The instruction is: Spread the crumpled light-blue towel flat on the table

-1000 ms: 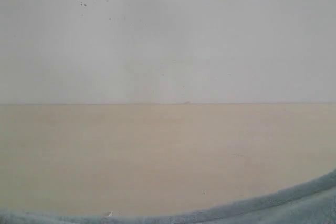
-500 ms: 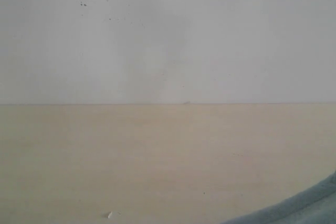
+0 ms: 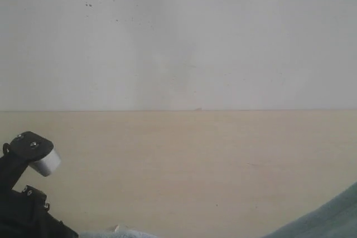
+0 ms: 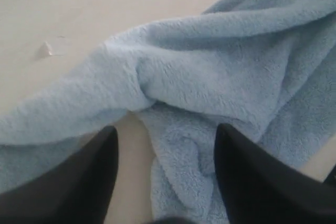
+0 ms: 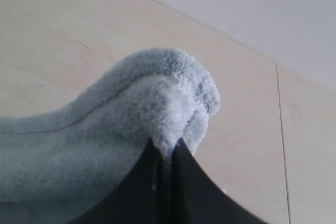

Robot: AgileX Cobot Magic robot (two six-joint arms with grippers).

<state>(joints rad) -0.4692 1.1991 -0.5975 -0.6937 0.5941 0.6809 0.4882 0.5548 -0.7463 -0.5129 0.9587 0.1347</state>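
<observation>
R gripper [image 5: 165, 148]: shut tight, dark fingers [image 5: 142, 187] pressed together w/ a raised fold of the towel [image 5: 105, 140] pinched btw the tips. Fluffy hemmed edge bulging up and over the tips. Rest of cloth trailing off to one side, low over the table [image 5: 63, 30]. Thin seam line [image 5: 281, 129] across the tabletop beside the pinch. Plain white wall [image 5: 236, 9] beyond the table's far edge.

L gripper [image 4: 165, 129]: wide apart, not clamped on anything. Two black fingers [image 4: 79, 182] straddling a bunched, twisted part of the towel [image 4: 210, 72], crumpled on the table in thick folds. Tips over the cloth; touching it or not, cannot tell. One finger in front of a lower fold, the other in front of the wider mass. Strip of bare tabletop in the gap next to the first finger. Small white fleck [image 4: 46, 50] on the table, just beside the upper fold.

Ext view: only part of the L arm [image 3: 25, 210] seen, black w/ a white cylindrical piece [image 3: 46, 161], at lower-left corner, over the table [image 3: 184, 160]. Towel at bottom edge only: grey-blue slope in lower-right corner [image 3: 329, 215], plus a pale scrap near bottom left-centre [image 3: 134, 234], just beside the arm. Most of tabletop bare in this view. Dark specks [image 3: 86, 4] on the wall, upper left.
</observation>
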